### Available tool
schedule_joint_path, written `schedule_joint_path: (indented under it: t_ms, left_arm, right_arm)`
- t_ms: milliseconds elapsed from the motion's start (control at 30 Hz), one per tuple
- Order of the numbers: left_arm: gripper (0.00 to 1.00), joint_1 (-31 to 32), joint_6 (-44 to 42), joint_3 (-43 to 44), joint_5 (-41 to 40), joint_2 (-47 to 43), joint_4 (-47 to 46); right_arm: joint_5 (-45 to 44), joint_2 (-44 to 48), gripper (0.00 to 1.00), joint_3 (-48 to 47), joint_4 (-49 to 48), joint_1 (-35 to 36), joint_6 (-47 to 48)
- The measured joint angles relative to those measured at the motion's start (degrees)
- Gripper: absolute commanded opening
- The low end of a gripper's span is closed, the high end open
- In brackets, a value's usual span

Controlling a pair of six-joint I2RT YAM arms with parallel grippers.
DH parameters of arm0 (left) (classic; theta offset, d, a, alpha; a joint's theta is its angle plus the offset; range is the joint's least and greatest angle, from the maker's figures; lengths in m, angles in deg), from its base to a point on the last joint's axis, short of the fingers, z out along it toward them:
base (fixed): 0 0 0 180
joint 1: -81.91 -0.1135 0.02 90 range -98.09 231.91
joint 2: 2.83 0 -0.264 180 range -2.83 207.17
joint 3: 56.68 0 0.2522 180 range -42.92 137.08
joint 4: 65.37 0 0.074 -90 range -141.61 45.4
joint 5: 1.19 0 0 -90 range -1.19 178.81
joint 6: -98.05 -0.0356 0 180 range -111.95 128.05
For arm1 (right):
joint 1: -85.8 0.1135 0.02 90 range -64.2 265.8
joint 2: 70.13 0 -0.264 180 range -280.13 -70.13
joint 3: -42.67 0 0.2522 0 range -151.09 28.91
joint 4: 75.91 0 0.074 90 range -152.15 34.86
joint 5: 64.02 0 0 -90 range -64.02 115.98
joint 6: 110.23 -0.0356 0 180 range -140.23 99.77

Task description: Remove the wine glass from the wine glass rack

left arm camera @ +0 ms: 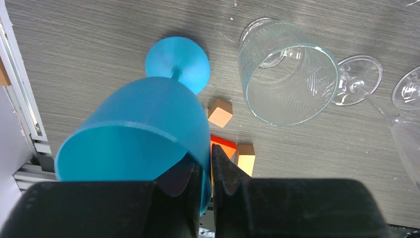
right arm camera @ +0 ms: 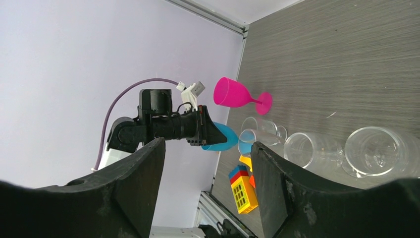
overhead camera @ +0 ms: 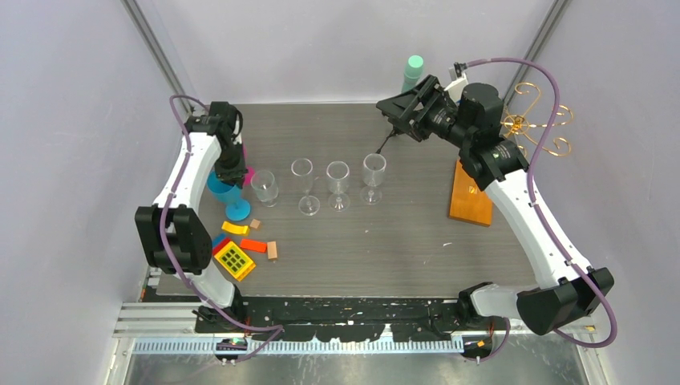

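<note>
The wine glass rack (overhead camera: 536,120) is a gold wire stand on an orange-brown wooden base (overhead camera: 470,196) at the back right, partly hidden by my right arm. I see no glass on its arms. My right gripper (overhead camera: 397,112) is open and empty in the air, left of the rack; the right wrist view (right arm camera: 208,191) shows its jaws wide apart. My left gripper (overhead camera: 232,167) is shut on the rim of a blue wine glass (left arm camera: 143,129), one finger inside the bowl and one outside. The glass's foot (left arm camera: 178,62) is down by the table.
Several clear glasses (overhead camera: 337,183) stand in a row mid-table, one (left arm camera: 287,79) right beside the blue glass. A pink glass (right arm camera: 233,94) stands behind the left gripper. Coloured blocks (overhead camera: 234,259) lie at the front left. A mint-green cylinder (overhead camera: 413,72) stands at the back.
</note>
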Motion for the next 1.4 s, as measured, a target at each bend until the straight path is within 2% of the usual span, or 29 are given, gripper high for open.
schedule_joint_path:
  t_ms: [300, 467, 567, 667, 700, 733, 767, 967, 1200, 1400]
  left_arm:
    - [0.27, 0.0, 0.6, 0.0, -0.2, 0.3, -0.9]
    - [0.53, 0.0, 0.7, 0.9, -0.7, 0.3, -0.6]
    - [0.79, 0.0, 0.8, 3.1, -1.3, -0.2, -0.3]
    - [0.97, 0.0, 1.0, 5.4, -1.6, -2.9, -0.1]
    - [0.99, 0.0, 1.0, 6.3, -1.6, -4.0, 0.1]
    - [1.0, 0.0, 1.1, 7.5, -1.6, -5.6, 0.2]
    - [1.0, 0.0, 1.2, 8.6, -1.6, -7.2, 0.2]
    - [1.0, 0.0, 2.0, 12.4, 1.6, -19.3, -0.9]
    - [1.0, 0.0, 1.4, 6.2, 10.4, -32.8, -6.2]
    - [1.0, 0.0, 0.8, -2.8, 9.5, -45.1, -9.7]
  right_arm:
    - [0.0, 0.0, 0.69, 0.0, 0.9, 0.0, 0.2]
    - [-0.2, 0.0, 0.69, 0.0, 1.4, 0.0, 0.6]
    - [-0.3, 0.0, 0.7, 0.0, 2.1, 0.0, 1.4]
    - [-0.7, 0.0, 0.75, -0.1, 3.1, 0.0, 2.4]
    - [-0.8, 0.0, 0.79, -0.2, 3.4, 0.0, 2.8]
    - [-1.0, 0.0, 0.86, -0.2, 3.8, 0.0, 3.3]
    - [-1.2, 0.0, 0.88, -0.3, 4.4, 0.0, 3.8]
    - [-4.1, 0.5, 0.91, -1.3, 9.8, 0.0, 9.0]
    - [-13.5, 5.0, 0.92, -2.4, 18.4, 0.0, 18.6]
    - [-26.1, 17.0, 0.93, -2.0, 21.9, 0.0, 26.1]
